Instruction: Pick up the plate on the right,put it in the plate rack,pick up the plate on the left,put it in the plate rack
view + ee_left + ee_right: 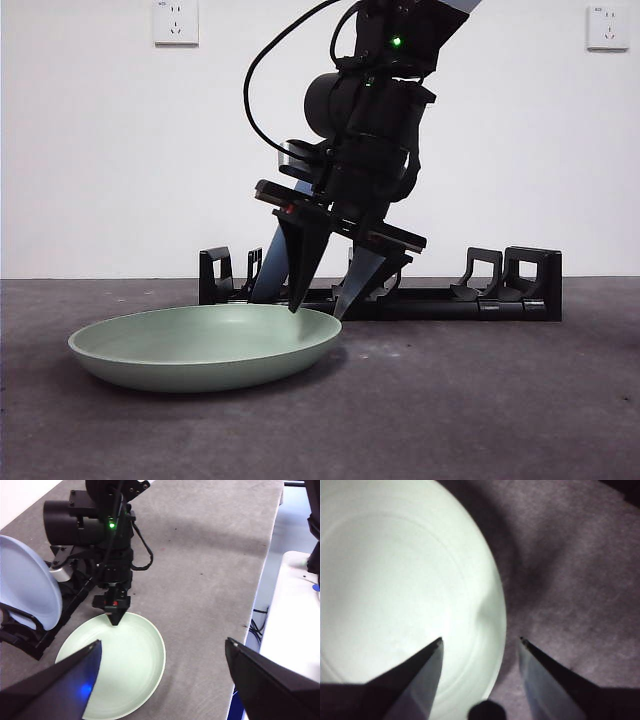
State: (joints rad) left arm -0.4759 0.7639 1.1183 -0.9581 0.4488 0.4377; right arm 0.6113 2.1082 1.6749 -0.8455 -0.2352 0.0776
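Observation:
A pale green plate [200, 345] [125, 665] [395, 580] lies flat on the grey table, left of centre. My right gripper [316, 312] [480, 640] is open and points down at the plate's right rim, one jaw over the inside and the other just outside it. The black plate rack [500, 300] [30, 635] stretches along the back. A light blue plate [25, 585] [270, 265] stands on edge in it, partly hidden behind the right arm in the front view. My left gripper [163, 641] hangs wide open, high above the table, holding nothing.
A white wall with two sockets [175, 22] stands behind the rack. The table's edge [260, 595] runs close by, with a white surface [295, 610] beyond it. Bare grey tabletop [480, 400] lies to the right of the green plate.

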